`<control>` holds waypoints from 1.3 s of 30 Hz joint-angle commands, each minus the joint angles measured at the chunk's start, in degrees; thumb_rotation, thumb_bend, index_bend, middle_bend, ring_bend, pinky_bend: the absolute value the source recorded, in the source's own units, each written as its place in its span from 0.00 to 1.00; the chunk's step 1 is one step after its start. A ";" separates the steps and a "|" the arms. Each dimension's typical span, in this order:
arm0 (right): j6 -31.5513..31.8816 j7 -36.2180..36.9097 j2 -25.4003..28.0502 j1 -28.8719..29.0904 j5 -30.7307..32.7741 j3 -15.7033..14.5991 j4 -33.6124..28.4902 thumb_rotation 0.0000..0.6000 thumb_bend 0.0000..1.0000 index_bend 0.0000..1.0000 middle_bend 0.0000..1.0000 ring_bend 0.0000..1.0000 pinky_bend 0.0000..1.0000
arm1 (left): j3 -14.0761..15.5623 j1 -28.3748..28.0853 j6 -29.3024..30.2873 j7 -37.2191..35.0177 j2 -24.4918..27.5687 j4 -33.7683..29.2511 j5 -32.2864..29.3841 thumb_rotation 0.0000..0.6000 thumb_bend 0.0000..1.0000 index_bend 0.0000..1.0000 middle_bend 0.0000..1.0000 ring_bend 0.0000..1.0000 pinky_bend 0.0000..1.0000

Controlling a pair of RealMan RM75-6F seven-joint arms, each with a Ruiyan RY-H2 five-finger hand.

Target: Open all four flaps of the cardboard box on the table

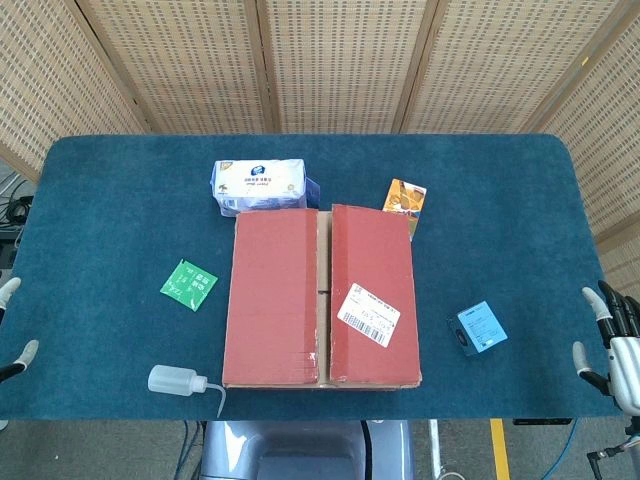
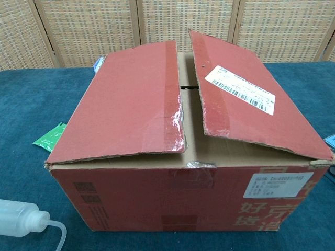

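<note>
A red cardboard box [image 1: 320, 297] sits at the table's near middle. Its two long top flaps, the left flap [image 2: 128, 102] and the right flap [image 2: 251, 99], lie almost closed with a narrow gap between them, each raised a little toward that gap. A white shipping label [image 1: 369, 314] is stuck on the right flap. My left hand [image 1: 12, 322] shows only as fingertips at the table's left edge, far from the box. My right hand [image 1: 612, 345] is at the right edge, fingers spread, holding nothing. Neither hand appears in the chest view.
A tissue pack [image 1: 262, 185] and an orange carton [image 1: 405, 198] lie behind the box. A green packet [image 1: 188, 283] is to its left, a clear squeeze bottle [image 1: 180, 381] at the near left, and a small blue box [image 1: 476, 327] to its right. The blue table [image 1: 120, 200] carries all of them.
</note>
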 commanded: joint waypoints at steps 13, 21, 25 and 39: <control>-0.78 0.01 -0.14 0.89 0.42 0.66 0.17 1.00 0.54 0.03 0.00 0.00 0.04 | -0.43 -0.42 -0.14 0.75 -0.85 0.50 -0.44 1.00 0.32 0.07 0.00 0.00 0.00; -0.73 0.77 -0.40 1.08 0.43 0.85 0.61 1.00 0.55 0.03 0.01 0.00 0.04 | -0.97 -0.22 1.25 0.29 -1.64 1.27 -0.14 1.00 0.32 0.07 0.00 0.00 0.00; -0.17 1.39 -0.79 1.11 -0.45 0.72 0.92 1.00 0.57 0.04 0.02 0.00 0.04 | -0.66 0.01 1.22 0.25 -1.41 1.11 -0.05 1.00 0.32 0.08 0.00 0.00 0.00; 1.08 5.34 1.28 3.33 -6.87 0.61 -0.90 1.00 0.72 0.06 0.07 0.00 0.04 | 0.42 0.39 0.37 0.09 0.06 -0.35 0.27 1.00 0.32 0.07 0.00 0.00 0.00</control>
